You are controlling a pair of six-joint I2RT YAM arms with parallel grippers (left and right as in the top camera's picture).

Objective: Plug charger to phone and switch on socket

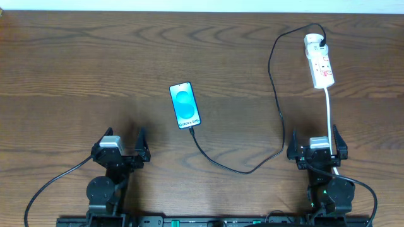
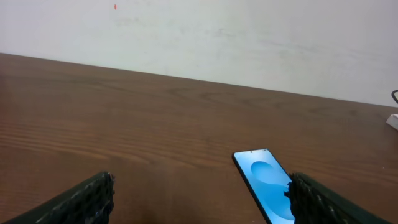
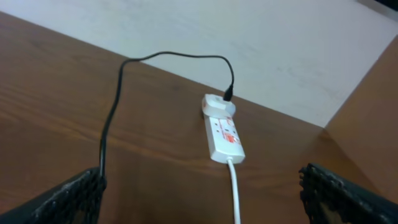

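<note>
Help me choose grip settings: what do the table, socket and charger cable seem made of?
Table: wood or wood-look laminate, brown grain, faint sheen. Socket: smooth white moulded plastic, likely hard. Charger cable: black, apparently rubbery sheath, since it lies in loose curves.

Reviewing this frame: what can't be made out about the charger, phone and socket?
- The socket switch position: too small and blurred in the right wrist and overhead views.
- Whether the charger tip is seated in the phone: too small overhead; the left wrist view's bottom edge cuts off that end.
</note>
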